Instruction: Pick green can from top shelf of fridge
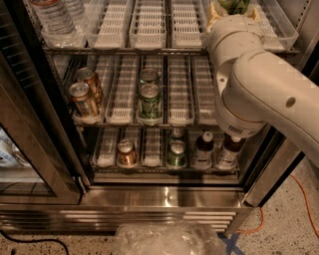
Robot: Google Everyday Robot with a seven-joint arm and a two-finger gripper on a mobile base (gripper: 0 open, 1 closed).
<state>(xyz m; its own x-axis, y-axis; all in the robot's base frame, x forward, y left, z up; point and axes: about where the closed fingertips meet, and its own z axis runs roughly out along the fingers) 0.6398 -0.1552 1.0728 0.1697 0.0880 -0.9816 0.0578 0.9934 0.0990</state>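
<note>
Camera view puts the end effector (234,10) at the one o'clock edge, inside the fridge (164,196) and over the top shelf (149,49). The green can (233,4) is right at it, in a right-hand lane tray, with only a dark green sliver showing above the pale wrist. I cannot tell whether the end effector is clamped on the can or merely up against it.

If full, the can should be stiff-walled and moderately heavy. Its skin is smooth, perhaps slick with cold damp, and thin enough to dent under a hard squeeze. The best hold looks to be across the round body at mid-height, kept upright. The shorter green cans (149,99) toward seven o'clock are not the target.
</note>
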